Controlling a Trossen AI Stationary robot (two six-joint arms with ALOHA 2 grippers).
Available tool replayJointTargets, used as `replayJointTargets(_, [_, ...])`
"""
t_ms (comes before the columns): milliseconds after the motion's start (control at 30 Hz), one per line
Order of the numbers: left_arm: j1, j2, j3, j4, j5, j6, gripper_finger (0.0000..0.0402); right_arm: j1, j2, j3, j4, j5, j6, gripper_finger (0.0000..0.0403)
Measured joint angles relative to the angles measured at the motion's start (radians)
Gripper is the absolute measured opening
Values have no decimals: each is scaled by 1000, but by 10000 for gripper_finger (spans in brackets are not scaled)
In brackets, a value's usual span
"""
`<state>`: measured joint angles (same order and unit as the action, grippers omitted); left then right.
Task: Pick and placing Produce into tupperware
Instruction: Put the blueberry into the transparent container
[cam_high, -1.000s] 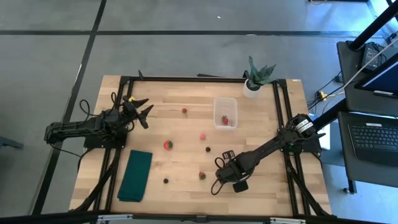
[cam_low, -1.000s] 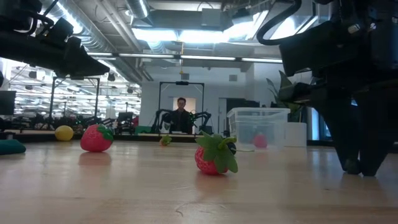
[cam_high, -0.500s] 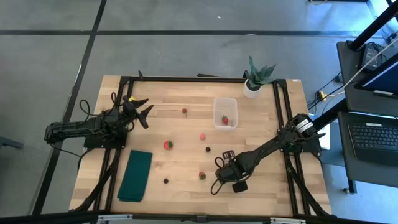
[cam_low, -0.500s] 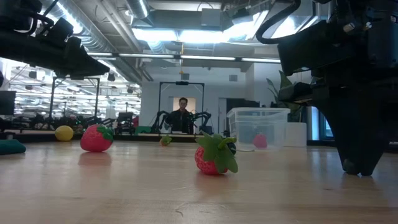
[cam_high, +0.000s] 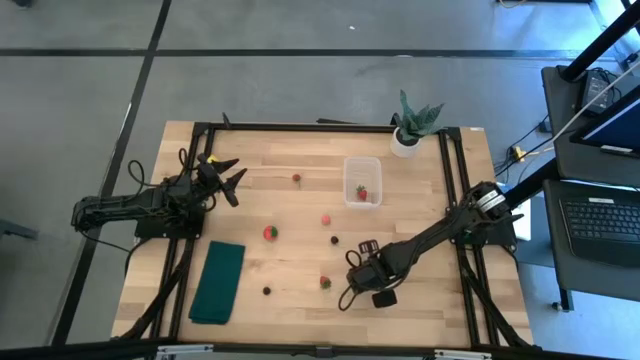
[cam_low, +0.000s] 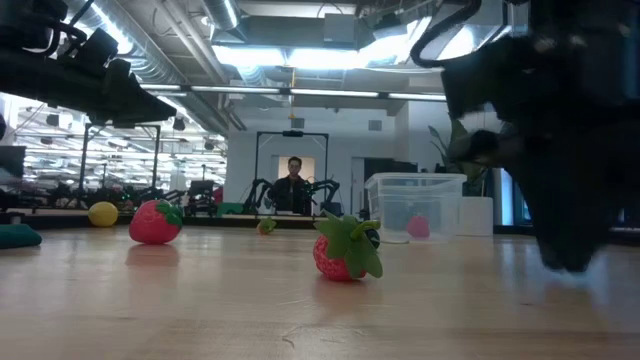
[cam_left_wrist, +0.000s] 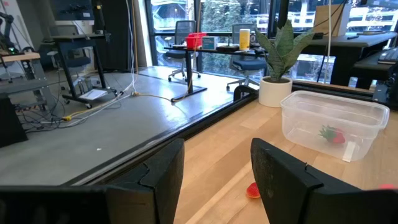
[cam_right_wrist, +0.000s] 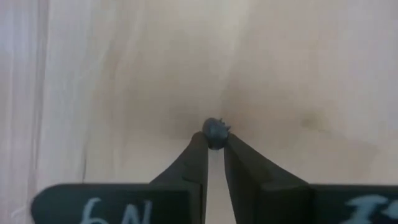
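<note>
The right gripper (cam_right_wrist: 214, 144), low over the worktop (cam_high: 290, 255) a second ago, now lifts away pinching a dark berry (cam_right_wrist: 216, 131), ready for carrying to the tupperware (cam_high: 362, 182).

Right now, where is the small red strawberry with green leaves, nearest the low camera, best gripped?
Take the red strawberry by its rounded red body, from straight above; it lies tipped with leaves spread sideways, so avoid those. The right gripper nearby pinches a dark berry.

Dark arms (cam_high: 430, 238), tapered black fingers (cam_right_wrist: 198, 163)
</note>
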<state>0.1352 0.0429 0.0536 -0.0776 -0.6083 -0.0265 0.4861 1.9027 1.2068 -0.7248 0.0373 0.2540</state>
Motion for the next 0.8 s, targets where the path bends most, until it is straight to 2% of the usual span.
replayJointTargets(300, [0,0,0,0,0,0,179,-99,-262,7,-40,164,90,42])
replayJointTargets(500, [0,0,0,0,0,-1,179,-212,-434,30,-42,394,187,42])
replayJointTargets(567, [0,0,0,0,0,-1,179,-263,-470,31,-42,440,222,42])
replayJointTargets(733, [0,0,0,0,0,-1,179,-423,-489,31,-41,436,310,42])
replayJointTargets(800, [0,0,0,0,0,-1,179,-491,-471,31,-30,387,315,42])
